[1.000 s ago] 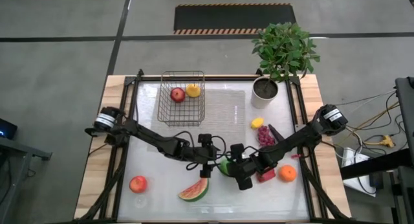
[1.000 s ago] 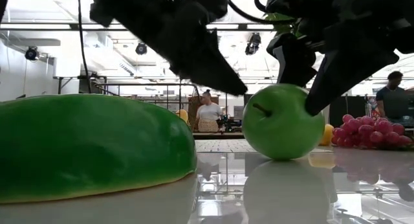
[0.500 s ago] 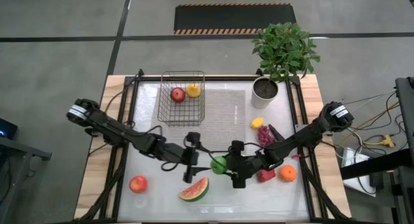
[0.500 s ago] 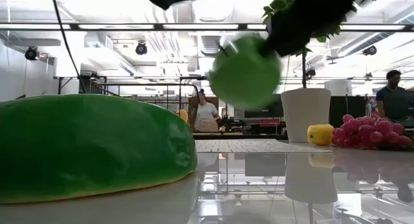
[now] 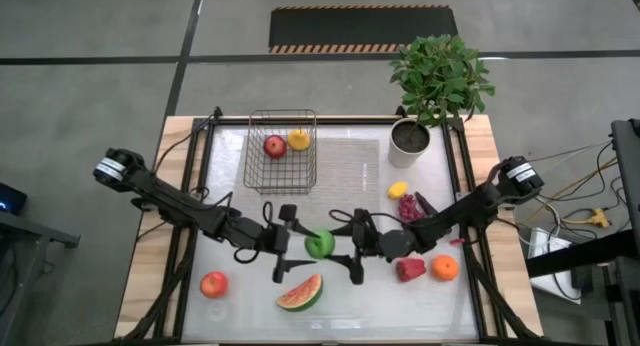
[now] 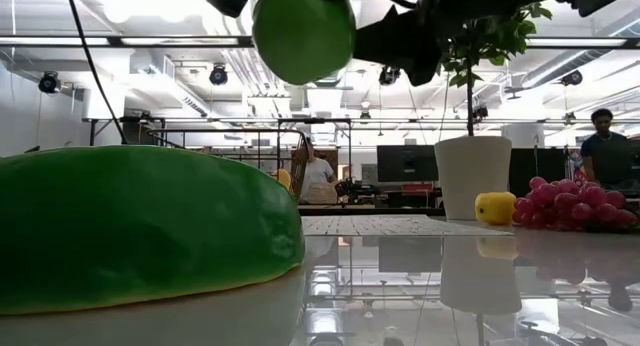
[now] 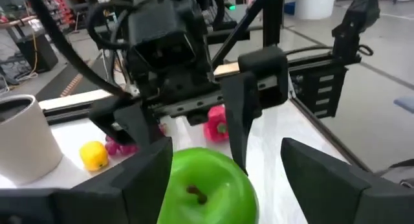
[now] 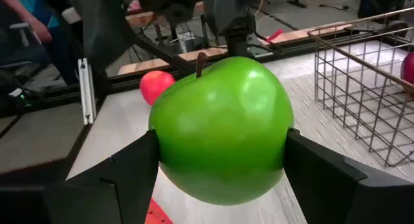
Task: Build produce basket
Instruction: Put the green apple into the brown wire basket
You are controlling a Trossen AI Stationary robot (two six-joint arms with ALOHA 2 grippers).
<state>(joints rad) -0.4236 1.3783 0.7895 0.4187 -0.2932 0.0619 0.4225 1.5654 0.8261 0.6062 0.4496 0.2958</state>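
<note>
Handing the green apple (image 5: 319,244) from one arm to the other, in mid-air above the watermelon slice (image 5: 300,293).
The right gripper (image 5: 350,248) clamps the apple; the left gripper (image 5: 288,244) brackets it with fingers spread, one side showing a gap. Next, I judge, the left must close before the right lets go, then carry it to the basket (image 5: 250,156) at the far side, which holds a red apple (image 5: 274,145) and a round yellow fruit; nothing blocks that path.
</note>
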